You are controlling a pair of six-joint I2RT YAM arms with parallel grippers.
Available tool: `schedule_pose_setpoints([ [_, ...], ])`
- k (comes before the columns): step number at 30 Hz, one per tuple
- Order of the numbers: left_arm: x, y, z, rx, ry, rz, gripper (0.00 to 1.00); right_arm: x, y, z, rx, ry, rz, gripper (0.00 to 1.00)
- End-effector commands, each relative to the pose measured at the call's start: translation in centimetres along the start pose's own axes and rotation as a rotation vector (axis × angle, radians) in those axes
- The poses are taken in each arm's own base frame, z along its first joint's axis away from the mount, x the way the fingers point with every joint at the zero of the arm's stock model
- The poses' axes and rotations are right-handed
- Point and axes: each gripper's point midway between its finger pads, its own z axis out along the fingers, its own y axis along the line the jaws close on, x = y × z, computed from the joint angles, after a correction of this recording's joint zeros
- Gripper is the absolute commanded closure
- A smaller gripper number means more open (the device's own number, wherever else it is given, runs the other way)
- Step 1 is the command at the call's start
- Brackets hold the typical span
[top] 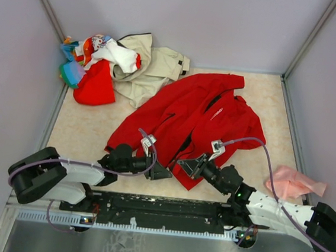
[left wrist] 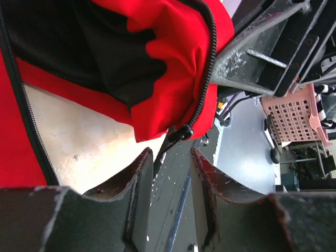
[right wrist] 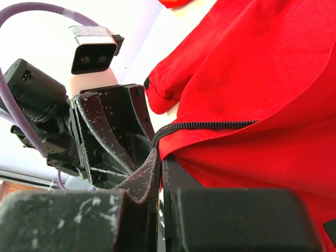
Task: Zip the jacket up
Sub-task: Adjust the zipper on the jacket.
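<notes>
The red jacket [top: 198, 120] lies open on the table, its black front zipper running down to the hem near both grippers. My right gripper [top: 189, 165] is shut on the jacket's bottom front edge; in the right wrist view the red fabric [right wrist: 252, 105] and zipper tape [right wrist: 210, 126] run out from between the pads at my gripper [right wrist: 160, 163]. My left gripper [top: 162, 172] is open just left of that hem. In the left wrist view the zipper slider [left wrist: 181, 131] hangs at the fabric's tip just beyond my gripper [left wrist: 170, 157], not between the fingers [left wrist: 139, 173].
A beige jacket [top: 153, 68] and a pile of mixed clothes with a smaller red garment [top: 94, 86] lie at the back left. A pink cloth [top: 293, 183] lies at the right. Grey walls close in the table on three sides.
</notes>
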Motion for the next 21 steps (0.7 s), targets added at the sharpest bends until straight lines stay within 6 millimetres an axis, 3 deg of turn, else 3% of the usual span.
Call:
schedule_pose_setpoints([
  [1, -1.9, -1.0, 1.1, 0.041, -0.056, 0.047, 0.59, -2.3, 2.7, 0.3, -0.09, -0.081, 0.013, 1.0],
  [10, -2.1, -0.7, 1.4, 0.03, -0.063, 0.049, 0.61, -2.3, 2.8, 0.2, -0.093, -0.082, 0.012, 1.0],
  [21, -0.6, -0.8, 0.7, 0.052, -0.026, 0.006, 0.93, -2.8, 2.2, 0.0, -0.062, -0.104, 0.004, 1.0],
])
